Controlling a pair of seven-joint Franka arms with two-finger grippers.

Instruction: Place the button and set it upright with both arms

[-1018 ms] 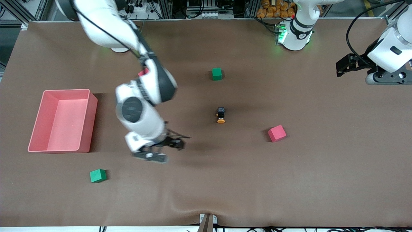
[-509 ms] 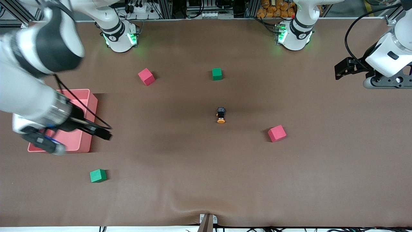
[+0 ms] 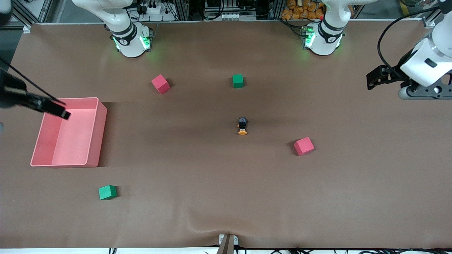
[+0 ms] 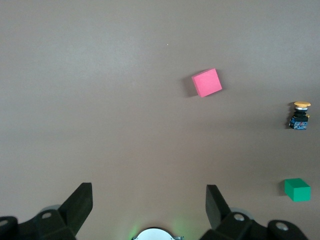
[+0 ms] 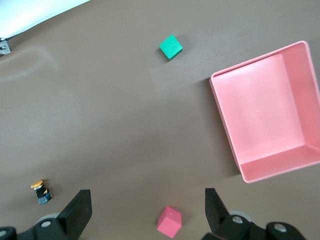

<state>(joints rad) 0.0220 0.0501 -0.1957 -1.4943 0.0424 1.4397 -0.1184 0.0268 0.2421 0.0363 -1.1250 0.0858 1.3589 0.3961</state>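
Note:
The button (image 3: 242,126) lies on its side near the middle of the table, black body with its orange cap pointing toward the front camera. It also shows in the left wrist view (image 4: 300,116) and the right wrist view (image 5: 41,192). My left gripper (image 3: 373,77) hangs high over the left arm's end of the table, open and empty (image 4: 149,200). My right gripper (image 3: 56,108) is up over the pink bin's rim at the right arm's end, open and empty (image 5: 148,205). Both are far from the button.
A pink bin (image 3: 100,116) stands at the right arm's end. One red cube (image 3: 160,84) and one green cube (image 3: 238,80) lie toward the bases. Another red cube (image 3: 303,146) and green cube (image 3: 107,192) lie nearer the front camera.
My right arm has swung away from the table's middle to its own end, over the pink bin. The left gripper has barely shifted. The button has not moved.

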